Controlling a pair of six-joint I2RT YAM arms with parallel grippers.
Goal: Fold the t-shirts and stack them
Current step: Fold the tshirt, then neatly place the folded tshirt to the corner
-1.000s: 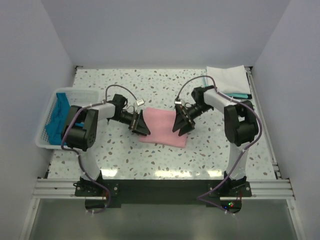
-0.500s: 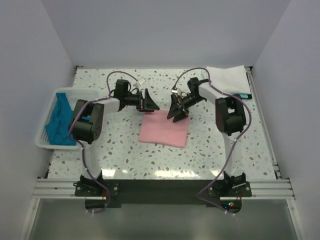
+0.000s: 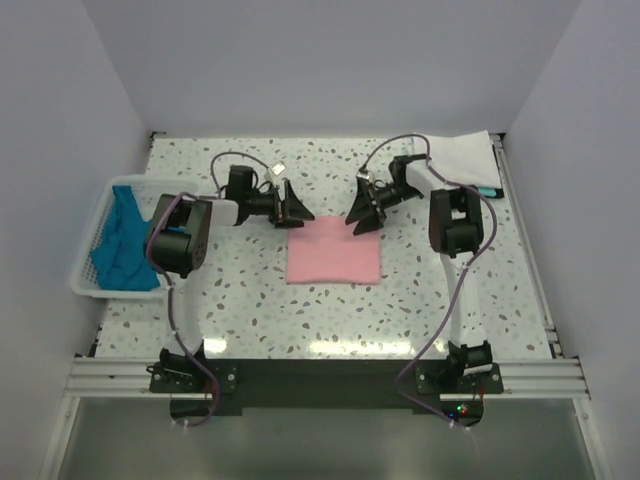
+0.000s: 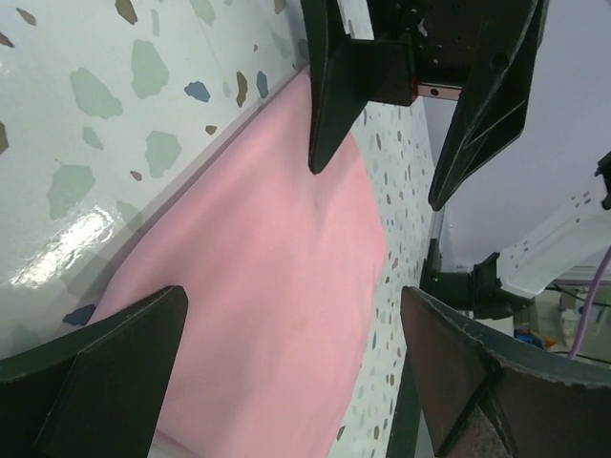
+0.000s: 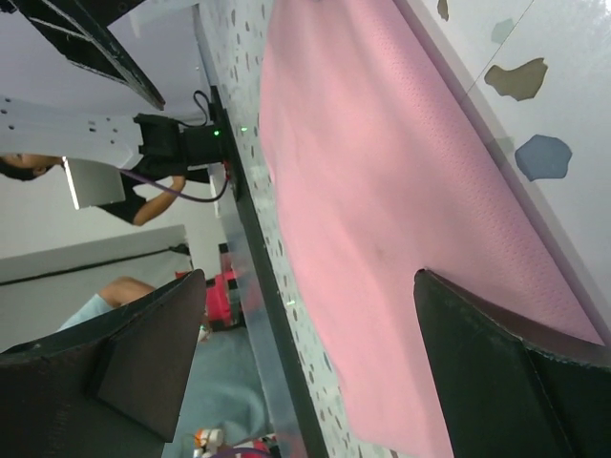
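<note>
Folded pink shirt (image 3: 334,252) lies mid-desk (image 3: 240,300). Left hand (image 3: 298,210) and right hand (image 3: 362,215) hover by its far edge, both wide, empty. White shirt (image 3: 462,158) lies in the far right corner.

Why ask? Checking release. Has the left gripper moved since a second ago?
Yes: left gripper backed off the pink t-shirt toward the back of the table.

A folded shirt (image 3: 334,252) lies mid-counter (image 3: 250,300). The left tool (image 3: 297,211) and right tool (image 3: 362,218) flank its far edge. A basket (image 3: 88,245) at the left edge holds another shirt (image 3: 118,240). A pile of shirts (image 3: 462,158) sits far right.
</note>
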